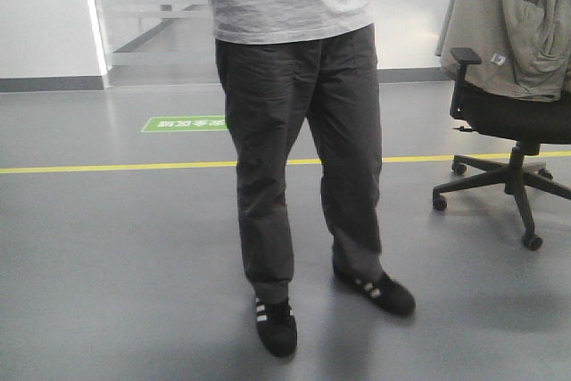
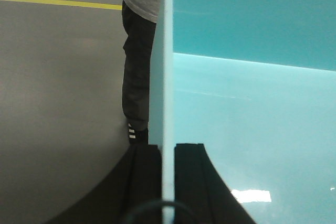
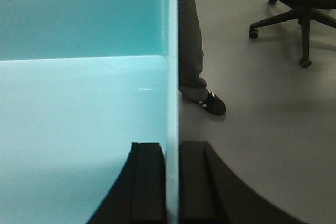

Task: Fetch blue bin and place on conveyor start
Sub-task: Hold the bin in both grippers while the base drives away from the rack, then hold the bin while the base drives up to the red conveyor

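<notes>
The left claw [image 2: 167,148] is clamping one thin side wall of the pale aqua plastic bin [image 2: 252,119], with one black finger [image 2: 143,182] pressing outside the wall and the other inside. The right claw [image 3: 172,145] is gripping the opposite wall in the same way, so the bin is sitting between both claws with the grey floor [image 1: 107,265] showing beyond its walls. A person in a grey T-shirt and dark trousers [image 1: 294,131] is standing just beyond it, near a black swivel chair [image 1: 513,122] draped with a beige jacket [image 1: 508,15].
</notes>
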Action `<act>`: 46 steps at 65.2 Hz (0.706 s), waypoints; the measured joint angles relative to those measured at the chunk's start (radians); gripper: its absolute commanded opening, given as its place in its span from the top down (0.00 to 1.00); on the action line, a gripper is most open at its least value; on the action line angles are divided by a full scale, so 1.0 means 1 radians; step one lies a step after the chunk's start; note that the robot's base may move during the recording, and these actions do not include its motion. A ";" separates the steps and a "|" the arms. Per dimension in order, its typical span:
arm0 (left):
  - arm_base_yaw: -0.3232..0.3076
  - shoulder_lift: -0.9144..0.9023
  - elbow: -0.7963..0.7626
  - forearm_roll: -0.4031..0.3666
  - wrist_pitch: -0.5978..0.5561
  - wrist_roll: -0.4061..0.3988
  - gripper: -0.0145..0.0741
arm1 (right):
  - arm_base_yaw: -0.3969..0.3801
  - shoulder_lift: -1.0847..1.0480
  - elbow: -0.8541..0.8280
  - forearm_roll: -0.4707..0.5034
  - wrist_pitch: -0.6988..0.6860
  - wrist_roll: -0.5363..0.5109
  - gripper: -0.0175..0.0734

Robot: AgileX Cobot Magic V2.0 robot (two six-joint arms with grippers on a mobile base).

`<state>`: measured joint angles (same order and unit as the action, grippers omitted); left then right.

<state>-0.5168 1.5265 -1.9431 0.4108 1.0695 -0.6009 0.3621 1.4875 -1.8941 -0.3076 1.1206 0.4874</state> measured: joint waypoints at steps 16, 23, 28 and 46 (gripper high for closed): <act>0.000 0.000 0.000 0.000 0.000 0.000 0.96 | 0.000 0.000 0.000 0.000 0.000 0.000 0.98; 0.000 0.000 0.000 0.000 -0.001 0.000 0.96 | 0.000 0.000 0.000 0.000 -0.004 0.000 0.98; 0.000 0.000 0.000 0.002 -0.001 0.000 0.96 | 0.000 0.000 0.000 0.000 -0.004 0.000 0.98; 0.000 -0.002 0.000 0.004 -0.001 0.000 0.96 | 0.000 0.000 0.000 0.000 -0.006 0.000 0.98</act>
<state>-0.5168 1.5250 -1.9431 0.4152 1.0686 -0.6009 0.3621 1.4875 -1.8941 -0.3076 1.1146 0.4874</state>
